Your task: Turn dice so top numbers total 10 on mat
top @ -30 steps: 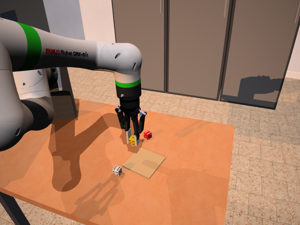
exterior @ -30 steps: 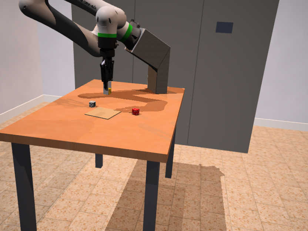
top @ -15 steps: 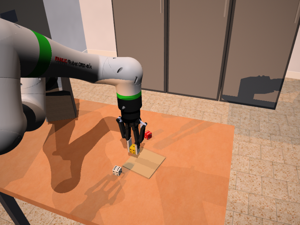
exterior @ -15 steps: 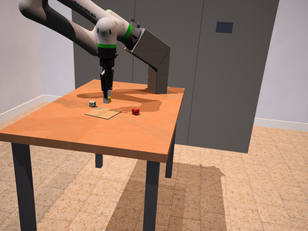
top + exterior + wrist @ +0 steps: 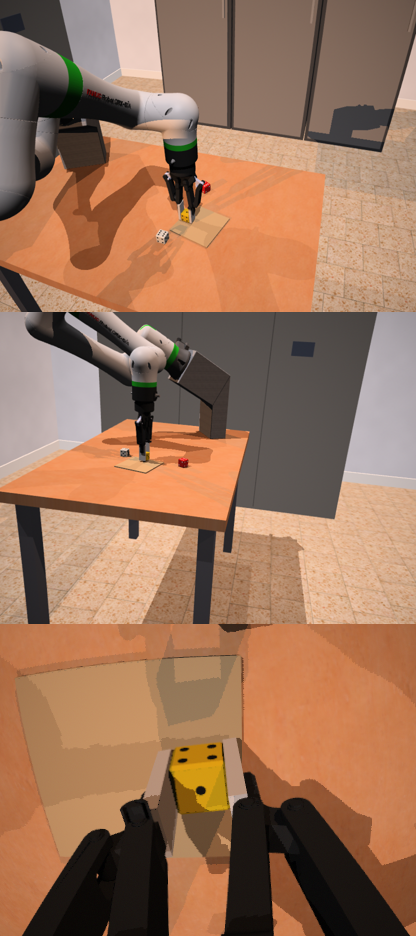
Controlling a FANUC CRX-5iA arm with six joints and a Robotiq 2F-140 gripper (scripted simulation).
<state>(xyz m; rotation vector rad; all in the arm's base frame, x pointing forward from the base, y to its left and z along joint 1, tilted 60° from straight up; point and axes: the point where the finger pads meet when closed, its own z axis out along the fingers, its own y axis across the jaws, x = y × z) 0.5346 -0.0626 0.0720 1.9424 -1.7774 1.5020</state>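
My gripper (image 5: 185,216) points straight down and is shut on the yellow die (image 5: 185,215), holding it low over the far-left part of the tan mat (image 5: 200,226). In the wrist view the yellow die (image 5: 196,778) sits between the two finger pads, with the mat (image 5: 134,752) beneath it. I cannot tell whether the die touches the mat. The red die (image 5: 205,187) lies on the table behind the mat, off it.
The arm's dark base block (image 5: 210,402) stands at the back of the orange table (image 5: 134,476). The table's right edge lies beyond the red die (image 5: 183,462). Brown cabinets (image 5: 268,63) stand behind the table.
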